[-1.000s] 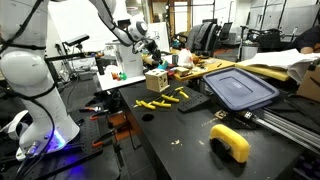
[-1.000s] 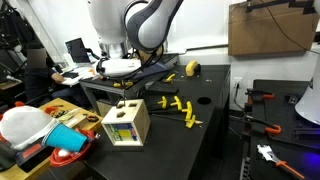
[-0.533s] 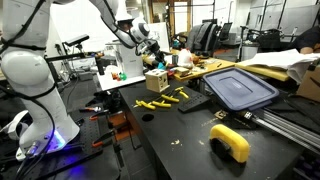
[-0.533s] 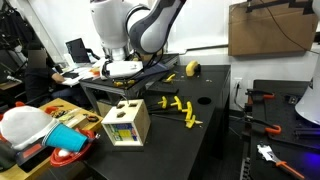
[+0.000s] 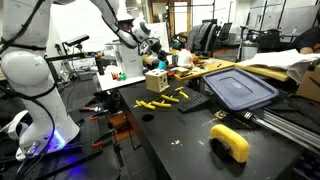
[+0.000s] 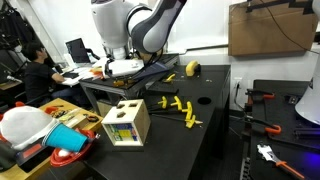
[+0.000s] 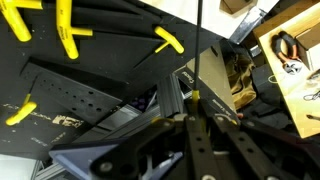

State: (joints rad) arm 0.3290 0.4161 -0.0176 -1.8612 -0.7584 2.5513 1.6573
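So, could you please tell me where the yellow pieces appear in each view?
In an exterior view: yellow pieces mid-frame, just below the box.
In an exterior view: centre, right of the box.
Wrist view: top and left edges.
Shared landmark: the black table they lie on.

Box on table; T-handles just beside.

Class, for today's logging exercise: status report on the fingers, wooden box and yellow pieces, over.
Fingers shut on a yellow T-handle, high above table. Wooden box upright, yellow pieces loose beside it. Blue lid further off, not in the way.
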